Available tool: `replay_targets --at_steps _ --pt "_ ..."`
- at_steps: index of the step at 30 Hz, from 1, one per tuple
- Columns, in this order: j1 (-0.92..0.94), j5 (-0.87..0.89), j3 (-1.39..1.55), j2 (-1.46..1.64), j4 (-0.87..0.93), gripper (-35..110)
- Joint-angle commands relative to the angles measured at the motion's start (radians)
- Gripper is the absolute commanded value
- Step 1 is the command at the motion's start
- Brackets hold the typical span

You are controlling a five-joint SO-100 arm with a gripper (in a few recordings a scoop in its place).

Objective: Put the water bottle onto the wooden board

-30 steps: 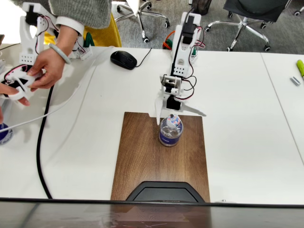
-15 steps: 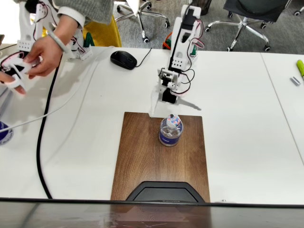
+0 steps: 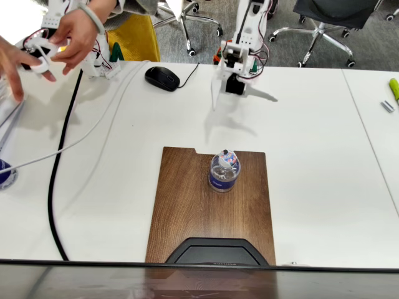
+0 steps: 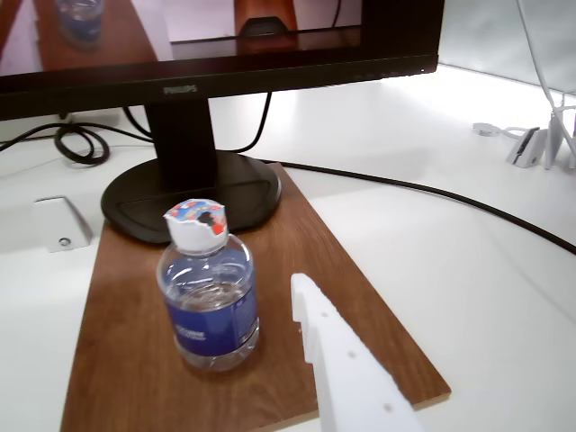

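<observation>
A white robot arm reaches in from the far edge of a white table (image 3: 312,124). In the fixed view its gripper (image 3: 240,94) hangs over bare tabletop, well beyond the far end of the wooden board (image 3: 187,205), with its two fingers spread wide apart and holding nothing. In the wrist view one white finger (image 4: 346,360) juts in from the bottom edge, clear of the bottle.

The water bottle (image 3: 224,171) stands upright on the wooden board, its long axis vertical and its cap with red and blue marks facing up. It sits toward the board's far end, slightly right of the middle. In the wrist view the water bottle (image 4: 209,292) shows a dark blue label band, on the board (image 4: 126,378).

The board's long side runs from far to near, with a small notch in the far short edge. A black monitor base (image 3: 213,251) overlaps its near end. A black computer mouse (image 3: 162,78) lies far left of the arm. A thick black cable (image 3: 55,187) and thin white cables (image 3: 93,128) cross the left side of the table. A person's hand (image 3: 78,34) shows at the far left corner. Office chairs stand beyond the table.
</observation>
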Motion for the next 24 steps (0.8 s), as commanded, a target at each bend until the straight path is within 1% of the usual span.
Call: replay_targets --at_steps 1,4,10,17,21,24 --pt "0.009 0.002 0.071 0.233 0.074 78" --pt "0.009 0.015 0.121 0.407 0.186 78" --pt "0.021 0.023 0.210 0.675 0.325 78" --pt "0.026 0.025 0.308 1.009 0.541 78" --pt "0.021 0.025 0.311 1.009 0.522 77" --pt "0.014 0.034 0.328 1.009 0.471 73"
